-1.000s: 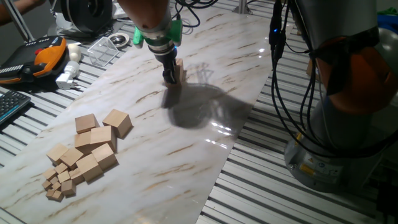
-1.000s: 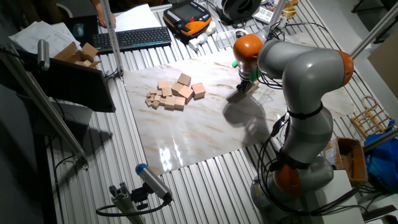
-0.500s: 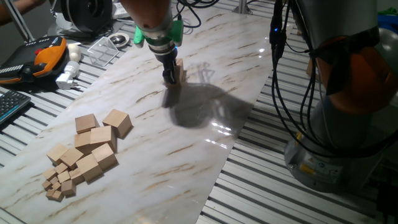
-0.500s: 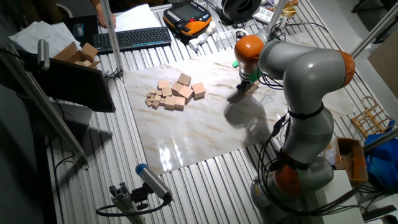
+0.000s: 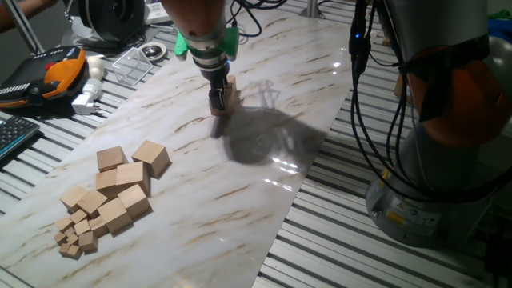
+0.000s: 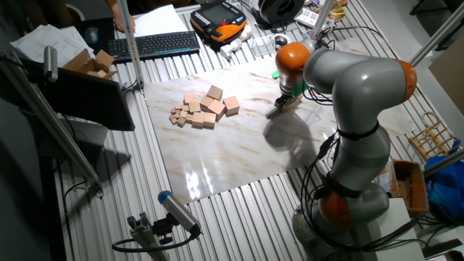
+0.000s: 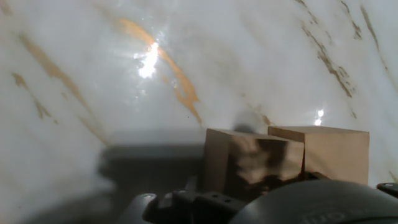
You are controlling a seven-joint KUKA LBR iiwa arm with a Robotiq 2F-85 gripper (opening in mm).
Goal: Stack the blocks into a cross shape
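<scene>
My gripper (image 5: 218,101) stands low on the marble board, its fingers around a tan wooden block (image 5: 230,88). In the hand view this block (image 7: 249,165) lies shaded right at the gripper body, and a second block (image 7: 329,152) stands against its right side. The jaws are opening at the shaded block, though the fingertips are hidden. The gripper also shows in the other fixed view (image 6: 284,107). The remaining blocks (image 5: 120,188) lie in a loose pile at the board's near left, which also shows in the other fixed view (image 6: 206,107).
Several much tinier cubes (image 5: 74,236) lie at the pile's left end. An orange teach pendant (image 5: 48,72), a white plug (image 5: 88,96) and a keyboard (image 5: 12,136) lie left of the marble board (image 5: 264,192). The arm's base (image 5: 448,160) and cables stand at right.
The jaws have opened wider; the hand has shifted very slightly and stays at the block on the board. The pile has not moved.
</scene>
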